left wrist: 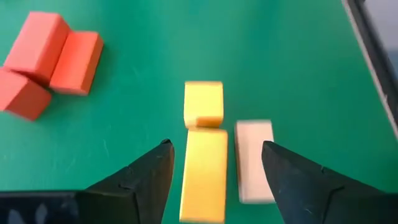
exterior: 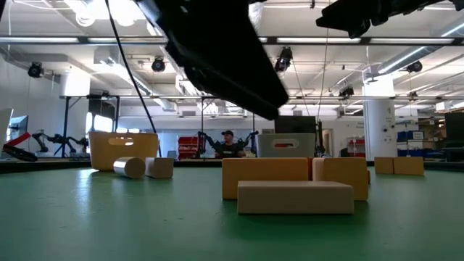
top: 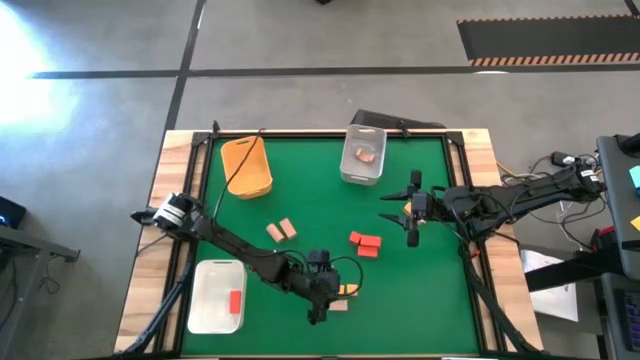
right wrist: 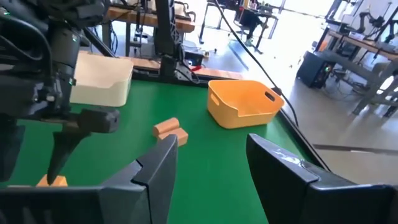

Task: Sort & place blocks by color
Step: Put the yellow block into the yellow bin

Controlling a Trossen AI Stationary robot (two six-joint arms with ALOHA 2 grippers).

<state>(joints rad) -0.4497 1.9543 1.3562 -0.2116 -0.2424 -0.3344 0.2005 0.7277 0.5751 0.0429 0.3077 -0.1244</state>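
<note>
Big open lab hall with ceiling lights behind a green-topped bench [top: 310, 190] with wood edges. Left arm stretches low toward the near edge, its left claw [left wrist: 214, 171] open around a yellow block [left wrist: 204, 174] but not touching it; a tan block [left wrist: 255, 158] lies just beside. Right claw [top: 412, 212] hovers mid-bench toward the right edge, fingers apart, holding nothing. Red blocks [top: 364, 243] sit between.

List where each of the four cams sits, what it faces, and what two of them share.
High: overhead, straight down; both arms, left gripper.
Low: table height, level across the felt; arms overhead.
Left wrist: over two yellow blocks and a tan block; own open fingers.
Right wrist: faces orange bin; own fingers.
Shared: red blocks, high and left wrist.
</note>
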